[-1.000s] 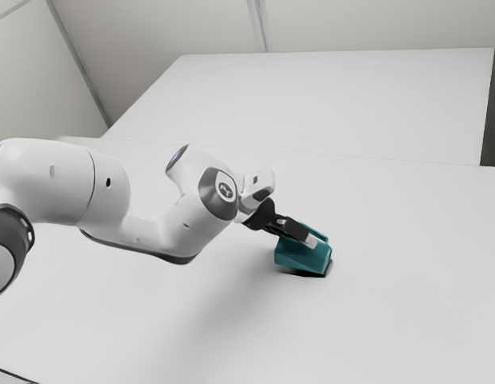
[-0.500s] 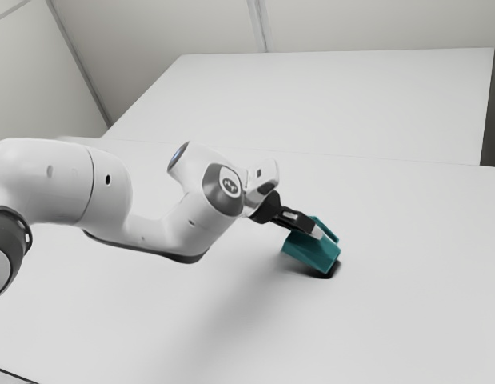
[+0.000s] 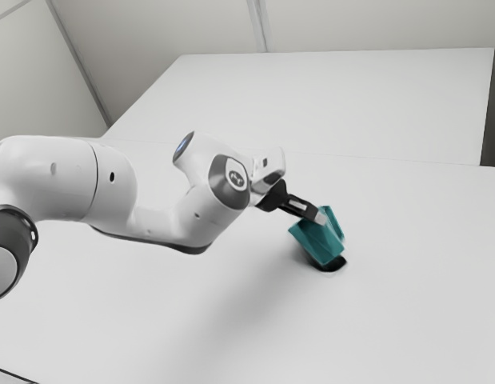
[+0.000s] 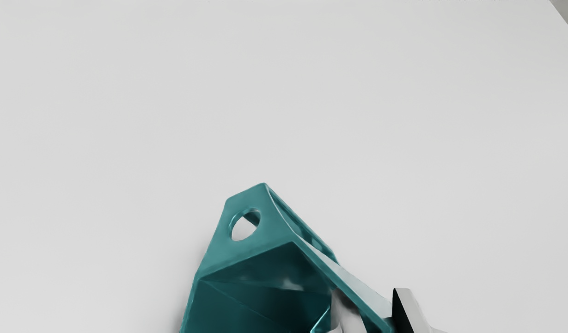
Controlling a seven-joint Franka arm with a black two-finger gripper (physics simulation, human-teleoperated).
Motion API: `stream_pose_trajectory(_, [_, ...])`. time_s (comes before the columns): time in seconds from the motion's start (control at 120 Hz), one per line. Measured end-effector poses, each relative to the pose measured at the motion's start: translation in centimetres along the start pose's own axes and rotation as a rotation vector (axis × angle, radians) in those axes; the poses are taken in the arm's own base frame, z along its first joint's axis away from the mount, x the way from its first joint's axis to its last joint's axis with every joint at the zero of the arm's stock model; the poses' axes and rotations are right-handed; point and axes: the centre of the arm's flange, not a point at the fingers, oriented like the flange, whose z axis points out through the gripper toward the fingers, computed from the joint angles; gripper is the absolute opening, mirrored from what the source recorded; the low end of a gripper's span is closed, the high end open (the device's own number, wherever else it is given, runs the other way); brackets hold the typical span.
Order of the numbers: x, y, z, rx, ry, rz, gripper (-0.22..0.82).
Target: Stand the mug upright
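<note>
At the mug's wall: gripper (image 3: 319, 218), one, mine, closed on the mug (image 3: 317, 242). Fingers, two: one inside finger (image 4: 346, 314), within the hollow; one outside finger (image 4: 407, 307), against the outer face; the wall pinched between them.

Mug, one, teal, angular, tilted, its mouth partly toward my wrist camera. Location: at the end of my reach, over the counter (image 3: 415, 312). Whether its lower edge touches there, I cannot tell. Dark shadow (image 3: 333, 265), one, just beneath it.

Progress: grasp, done; righting, part done by my judgement, the mug leaning and not yet upright. Outstanding: turn it the rest of the way, seat its base flat, let go, back off. Risk, as I judge it: one pinched wall may let the mug swivel.

Further out: arm (image 3: 179, 224), one, entering from the exterior view's left. Counter, one, white. Pale panel (image 3: 335, 96), one, beyond it.
</note>
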Motion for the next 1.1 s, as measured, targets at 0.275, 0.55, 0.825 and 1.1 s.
stream_pose_trajectory(0.275, [0.7, 0.0, -0.4, 0.017, 0.015, 0.02, -0.17])
stream_pose_trajectory(0.55, [0.5, 0.7, -3.1, 0.031, 0.021, 0.06, -0.18])
stream_pose_trajectory(0.825, [1.2, -5.5, -10.9, 0.181, -0.198, 0.268, -0.18])
stream_pose_trajectory(1.1, [-1.5, -12.8, -15.7, 0.415, -0.472, 0.27, -0.18])
